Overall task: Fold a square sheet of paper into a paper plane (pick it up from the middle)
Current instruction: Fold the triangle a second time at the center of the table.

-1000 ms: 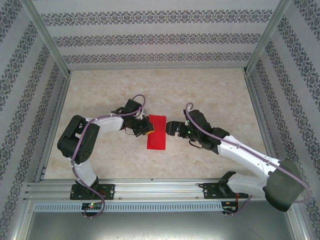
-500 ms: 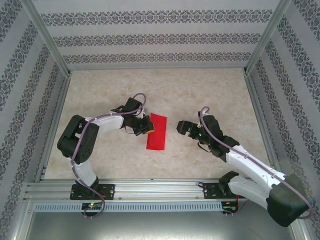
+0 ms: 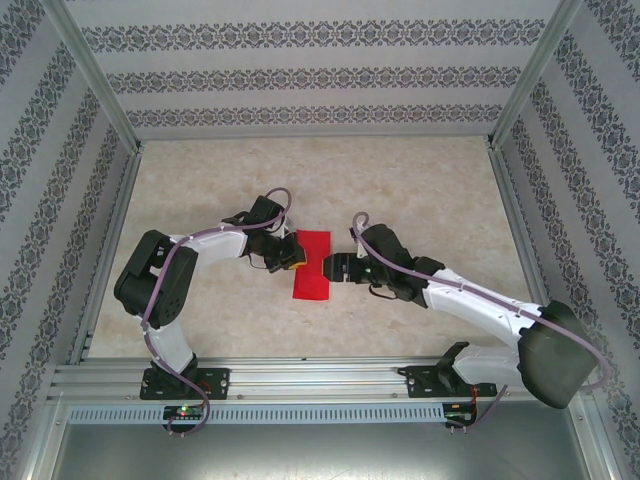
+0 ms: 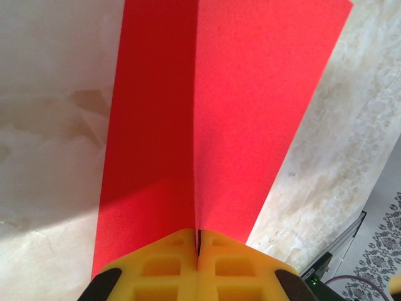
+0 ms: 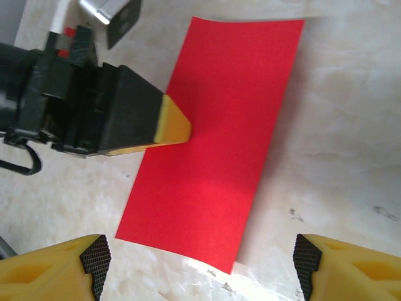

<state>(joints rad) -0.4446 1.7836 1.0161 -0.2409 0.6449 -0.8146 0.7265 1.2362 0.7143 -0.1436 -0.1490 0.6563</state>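
While the left arm has the paper clamped, the right one is free to work.

Nearest: right tool (image 3: 334,268) sits just beside the right long edge of the square sheet of paper (image 3: 312,265). Jaws are wide apart with nothing in them. On its wrist view the sheet's near short edge lies between the two pads (image 5: 94,257), untouched.

The sheet is at mid table (image 3: 420,190), now a long red rectangle running near to far, tilted slightly right at the far end.

Slightly farther, on the left: left tool (image 4: 197,241) is fully closed on the sheet's left long edge, about halfway along. From its wrist view a crease line runs straight away from the jaws. One side of it is in shadow, so I'd judge the paper isn't dead flat there.

Handling, my read:
- Thin, light and floppy, with no stiffness past a crease.
- Likely to skate on this smooth table if pushed unpinned.
- Marks permanently, so a stray pinch becomes a stray fold.

I'd take the free right edge mid-length, opposite the clamp, shallow bite, light squeeze.
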